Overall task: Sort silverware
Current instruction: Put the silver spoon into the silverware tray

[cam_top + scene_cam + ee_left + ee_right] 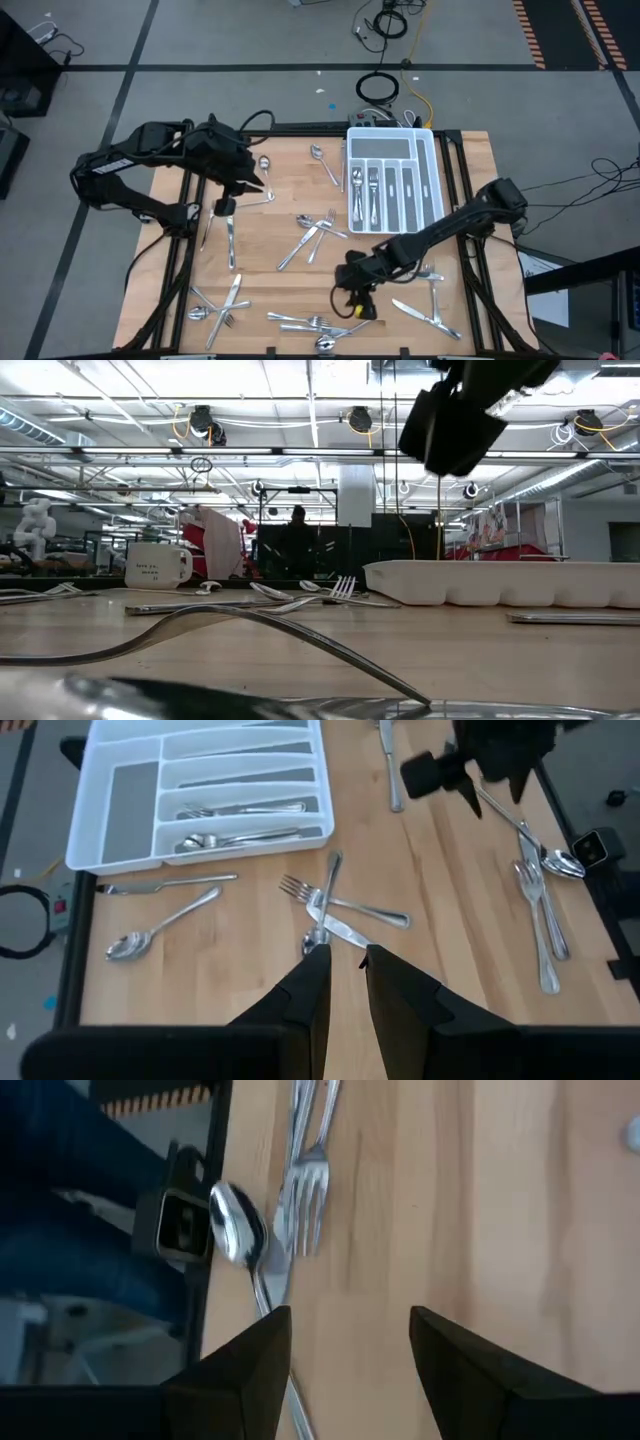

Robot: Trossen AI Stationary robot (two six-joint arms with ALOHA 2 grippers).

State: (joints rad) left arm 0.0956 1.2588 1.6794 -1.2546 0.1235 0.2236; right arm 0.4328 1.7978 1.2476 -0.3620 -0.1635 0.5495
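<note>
Silverware lies scattered on the wooden table: crossed pieces in the middle [315, 232], a fork, a knife and a spoon along the near edge [312, 322], more at the near left [220, 305] and near right [425, 295]. The white tray [432, 170] at the far right holds a few pieces [368, 190]. My right gripper [350, 1350] hovers open over bare wood by the near edge, a fork [302, 1210] and a spoon [238, 1230] just ahead of it. My left gripper [345, 975] hangs high over the table's left part, its fingers a narrow gap apart with nothing between them.
A knife [230, 245] lies on the table below my left gripper. A spoon and a knife lie at the far side beside the tray. A white mug [155, 565] stands at the far left. Cables and black frame rails run along the table's edges.
</note>
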